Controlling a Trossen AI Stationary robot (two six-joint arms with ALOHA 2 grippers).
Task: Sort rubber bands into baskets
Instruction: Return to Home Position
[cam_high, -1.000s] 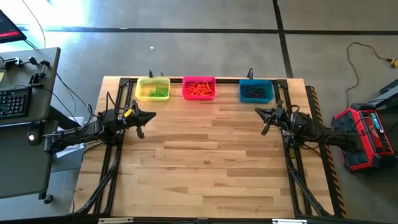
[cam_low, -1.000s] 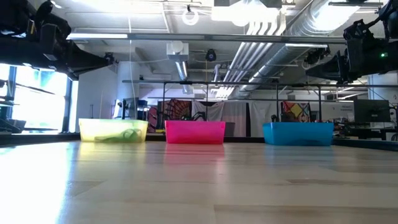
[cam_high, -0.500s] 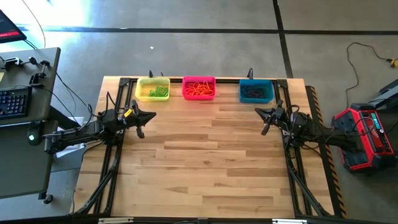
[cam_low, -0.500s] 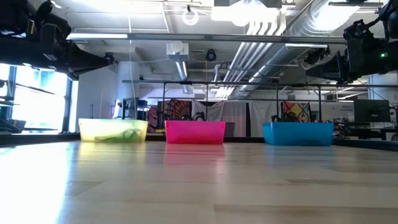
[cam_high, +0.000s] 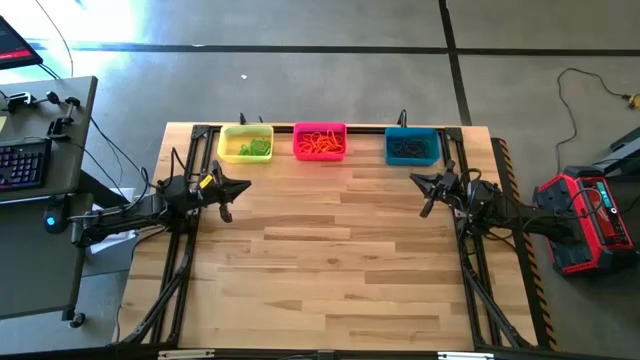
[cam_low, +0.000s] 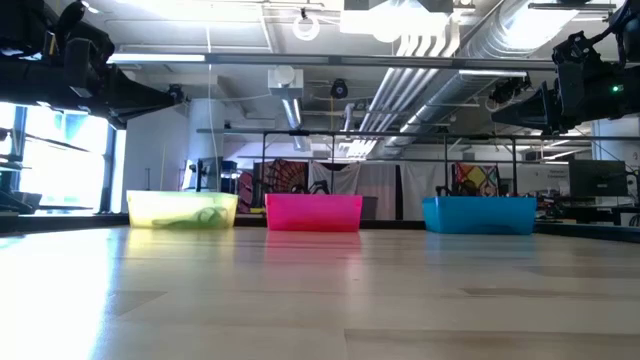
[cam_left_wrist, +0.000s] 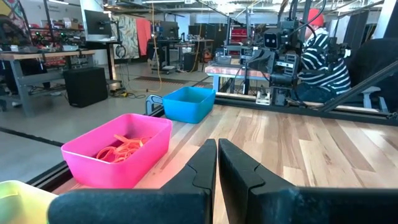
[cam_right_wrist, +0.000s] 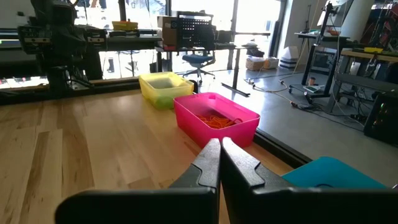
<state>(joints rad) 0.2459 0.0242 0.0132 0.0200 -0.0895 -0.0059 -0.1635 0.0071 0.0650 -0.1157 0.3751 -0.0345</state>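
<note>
Three baskets stand in a row along the table's far edge: a yellow one with green rubber bands, a pink one with orange rubber bands, and a teal-blue one with dark rubber bands. My left gripper hovers shut above the table's left side, pointing level toward the right. My right gripper hovers shut above the right side, pointing level toward the left. Neither holds anything.
The bare wooden tabletop stretches from the baskets to the near edge. A black frame runs along the table's sides. A person in a striped top sits beyond the table's right side.
</note>
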